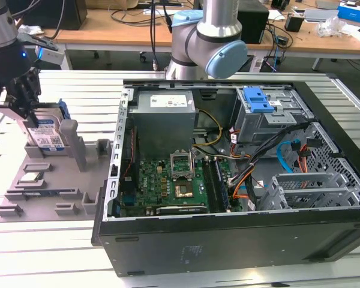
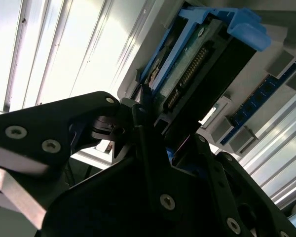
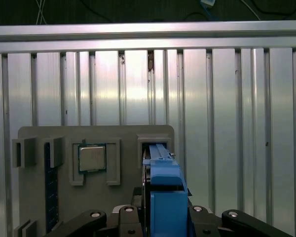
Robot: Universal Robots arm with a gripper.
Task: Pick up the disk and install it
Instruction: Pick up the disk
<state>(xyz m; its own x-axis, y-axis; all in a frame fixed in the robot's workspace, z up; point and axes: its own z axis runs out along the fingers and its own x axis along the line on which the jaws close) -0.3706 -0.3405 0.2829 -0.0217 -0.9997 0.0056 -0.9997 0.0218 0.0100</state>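
seeing my gripper [image 1: 24, 111] clamped on the disk [image 1: 46, 133] by its top edge, i judge the grip comes from above because it stands on edge in a slot of the grey tray [image 1: 54, 180] at the exterior view's left, outside the case [image 1: 228, 237].

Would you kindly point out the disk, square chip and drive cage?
disk [image 1: 47, 138], exterior view, its label.
square chip [image 3: 92, 158], first wrist view, its centre.
drive cage [image 1: 259, 99], exterior view, its blue latch.
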